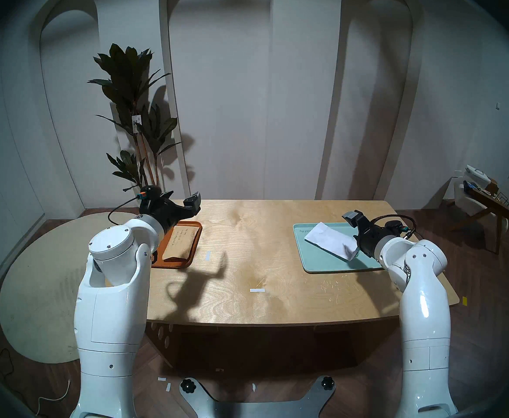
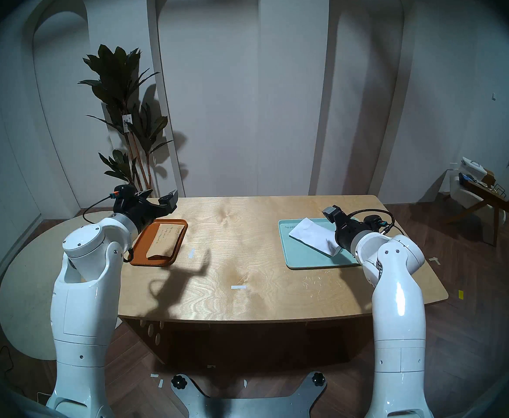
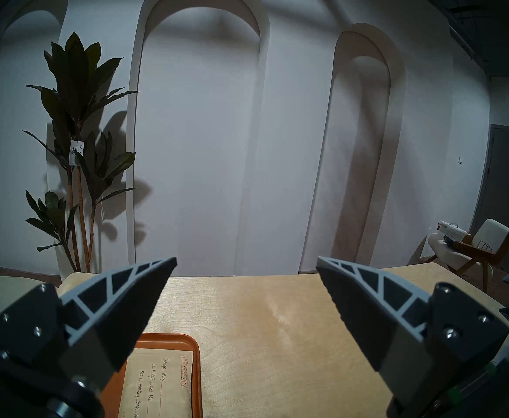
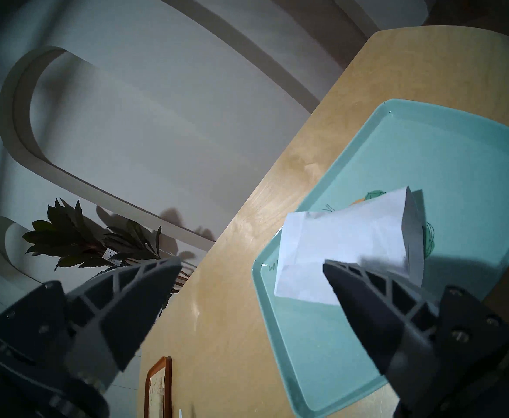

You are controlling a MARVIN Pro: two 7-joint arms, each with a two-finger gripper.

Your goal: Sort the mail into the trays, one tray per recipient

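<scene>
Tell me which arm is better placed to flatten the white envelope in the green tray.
Right, probably: the right gripper hangs open beside the white envelope over the green tray; the left is across the table.

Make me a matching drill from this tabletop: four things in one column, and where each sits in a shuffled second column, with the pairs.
Things:
1. kraft-brown envelope
2. white envelope
3. left end effector
4. tape strip

Places:
A. on the bare wooden table, near the front middle
B. in the mint-green tray
C. open in the air above the orange-brown tray's far end
D. flat in the orange-brown tray

Pairs: 1-D, 2-B, 3-C, 4-A
</scene>
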